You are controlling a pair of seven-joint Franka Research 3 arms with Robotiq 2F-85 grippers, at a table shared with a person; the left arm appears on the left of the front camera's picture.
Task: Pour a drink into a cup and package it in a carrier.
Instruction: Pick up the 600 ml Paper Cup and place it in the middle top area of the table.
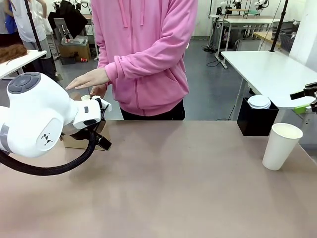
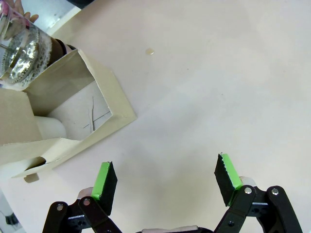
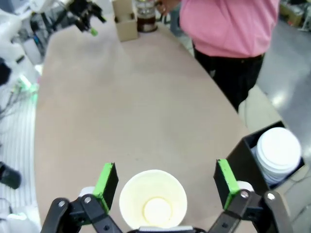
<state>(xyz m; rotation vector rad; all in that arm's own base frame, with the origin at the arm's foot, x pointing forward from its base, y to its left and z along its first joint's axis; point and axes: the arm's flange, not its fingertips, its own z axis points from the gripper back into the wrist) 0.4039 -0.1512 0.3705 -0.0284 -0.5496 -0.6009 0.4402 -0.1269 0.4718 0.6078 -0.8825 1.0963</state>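
The white paper cup stands empty and lidless at the table's right. In the right wrist view the cup sits below and between the fingers of my open right gripper, which hovers above it. The brown cardboard carrier lies at the far left, just ahead of my open left gripper; nothing is between its green pads. The glass carafe with the dark drink stands right behind the carrier. The person's hand hovers over that spot.
A black box holding a stack of white dome lids stands at the table's far right edge, behind the cup. The person in a pink hoodie stands at the far side. The bare tabletop stretches between carrier and cup.
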